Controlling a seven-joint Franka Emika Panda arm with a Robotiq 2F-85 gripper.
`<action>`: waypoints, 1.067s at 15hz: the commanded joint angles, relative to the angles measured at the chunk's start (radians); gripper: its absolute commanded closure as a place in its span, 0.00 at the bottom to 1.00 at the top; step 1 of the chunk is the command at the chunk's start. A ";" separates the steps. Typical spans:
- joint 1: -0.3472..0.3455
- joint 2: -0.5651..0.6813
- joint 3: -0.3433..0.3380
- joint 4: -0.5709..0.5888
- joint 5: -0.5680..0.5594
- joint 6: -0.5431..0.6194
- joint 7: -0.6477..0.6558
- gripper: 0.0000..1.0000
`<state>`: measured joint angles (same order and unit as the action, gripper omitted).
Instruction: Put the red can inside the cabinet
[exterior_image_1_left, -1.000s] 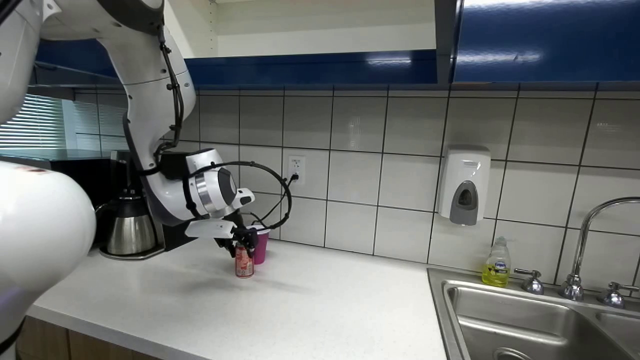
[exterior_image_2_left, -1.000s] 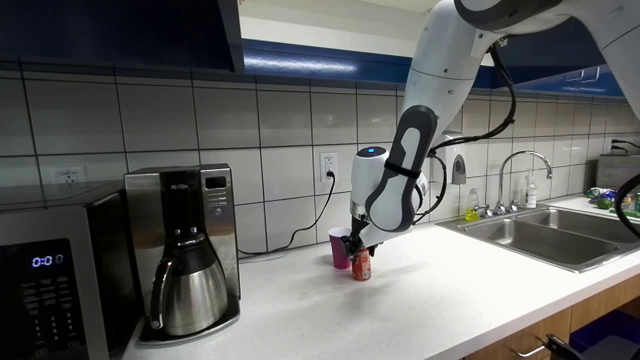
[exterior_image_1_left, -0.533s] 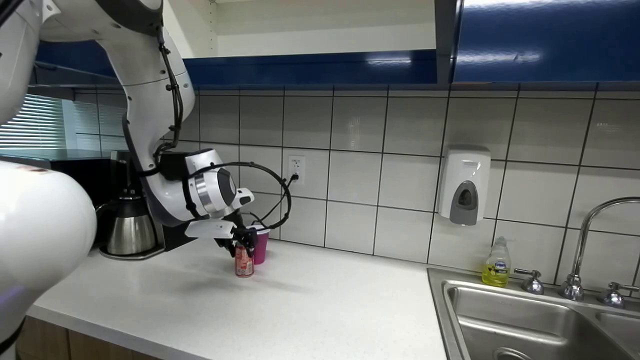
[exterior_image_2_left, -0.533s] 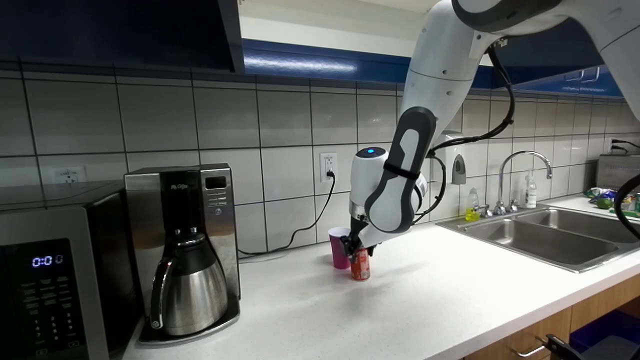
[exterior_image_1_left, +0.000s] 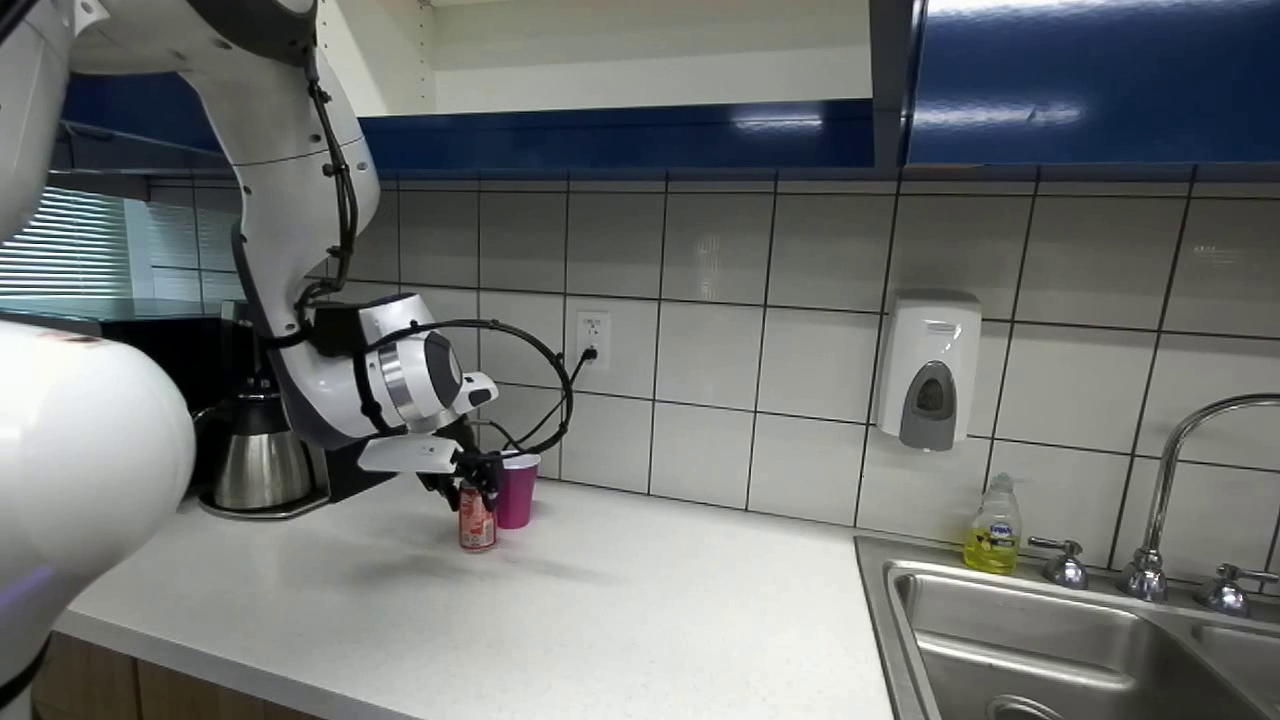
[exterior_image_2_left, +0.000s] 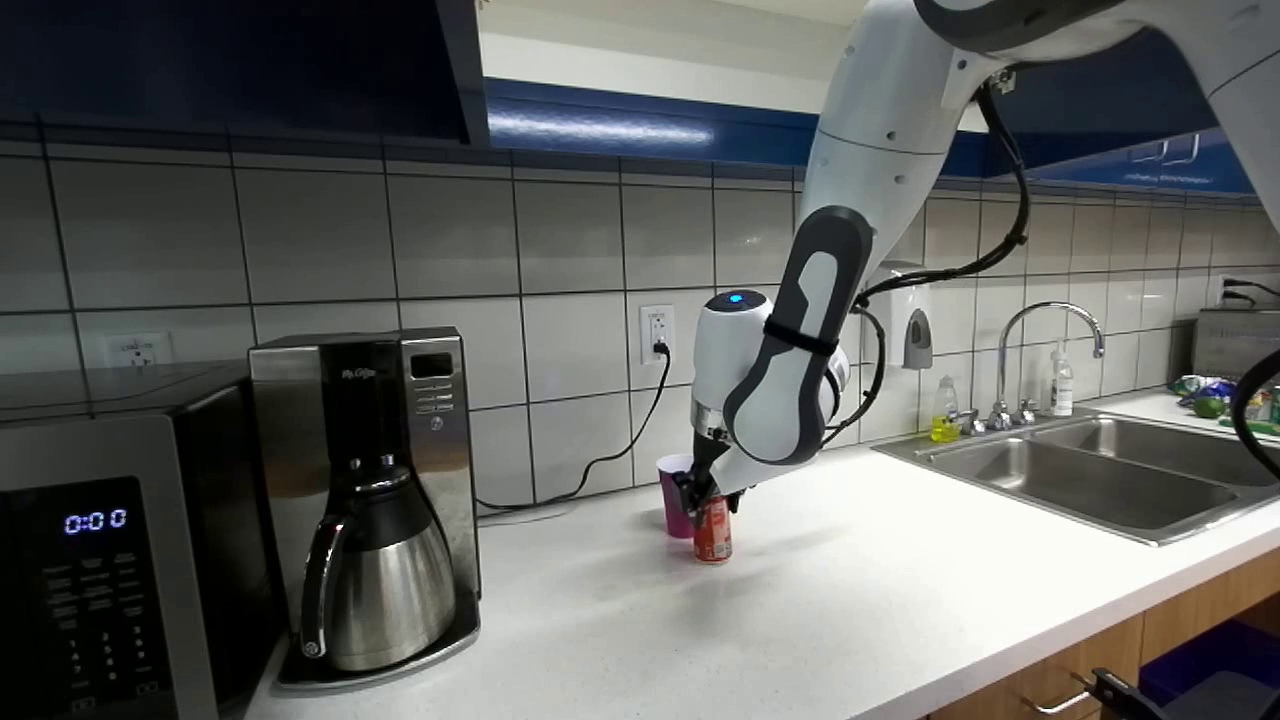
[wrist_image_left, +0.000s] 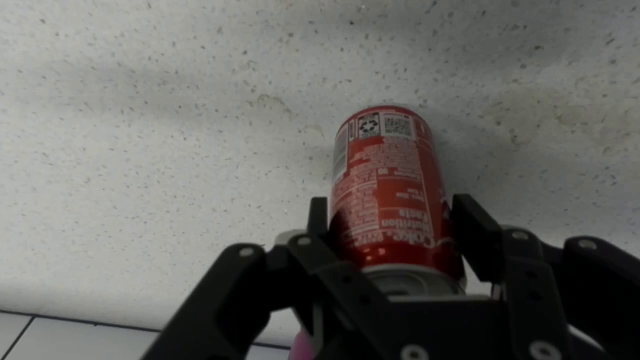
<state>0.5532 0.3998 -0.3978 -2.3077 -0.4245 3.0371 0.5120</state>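
The red can has shifted with my pincer, which pinches it near the top; a pink cup stands nearby on the worktop.

I'm in a kitchen | sink, tap, counter | microwave, coffee maker | tiled wall, cabinet overhead

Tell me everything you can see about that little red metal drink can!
The small, round red can looks like shiny metal, with a silvery rim on top. Its printing shows "Coke", "Nutrition Facts", a recycling sign and a square code. It is upright on the speckled white counter, near a bright pink plastic cup. The black two-fingered claw grips its sides near the top. I can't tell whether it's opened.
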 joint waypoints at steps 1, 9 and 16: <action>0.034 -0.113 -0.003 -0.057 -0.007 -0.062 0.003 0.62; 0.121 -0.358 -0.003 -0.162 -0.019 -0.256 0.023 0.62; -0.124 -0.603 0.348 -0.223 0.012 -0.454 0.032 0.62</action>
<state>0.5633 -0.0662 -0.2263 -2.4890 -0.4322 2.6710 0.5331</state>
